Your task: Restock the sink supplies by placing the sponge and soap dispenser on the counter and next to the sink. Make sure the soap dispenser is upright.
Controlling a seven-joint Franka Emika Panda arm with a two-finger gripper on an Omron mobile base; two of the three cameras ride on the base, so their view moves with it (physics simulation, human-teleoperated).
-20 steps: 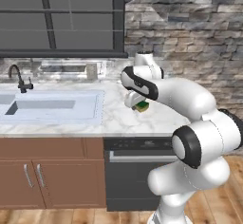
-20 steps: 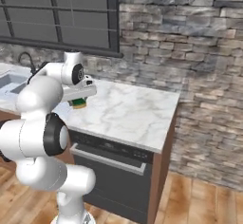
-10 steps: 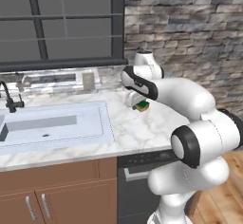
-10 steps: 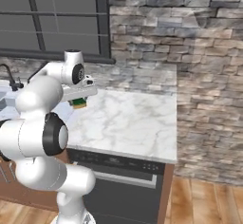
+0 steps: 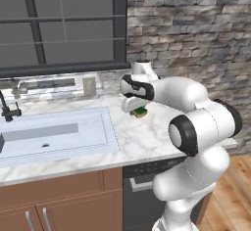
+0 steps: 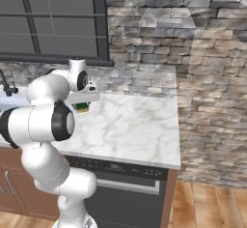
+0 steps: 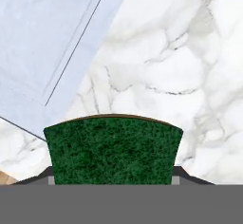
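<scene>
Hand (image 5: 140, 111) clamped on sponge (image 5: 141, 112), held above counter (image 5: 142, 139) just right of sink (image 5: 54, 134).

Item: sponge (image 7: 113, 149), green, gripped between the two fingers; it hangs over bare marble near the sink's front right corner, between the sink's right rim and the counter's right end. Sponge (image 6: 82, 107) sits under the white wrist. Surroundings: black faucet (image 5: 7, 109) behind the sink; small grey cup-like item (image 5: 88, 86) on the ledge behind the sink; dark window (image 5: 59, 24) above; stone wall (image 6: 173, 38) behind; dark dishwasher front (image 6: 123, 193) under the counter's right part.
</scene>
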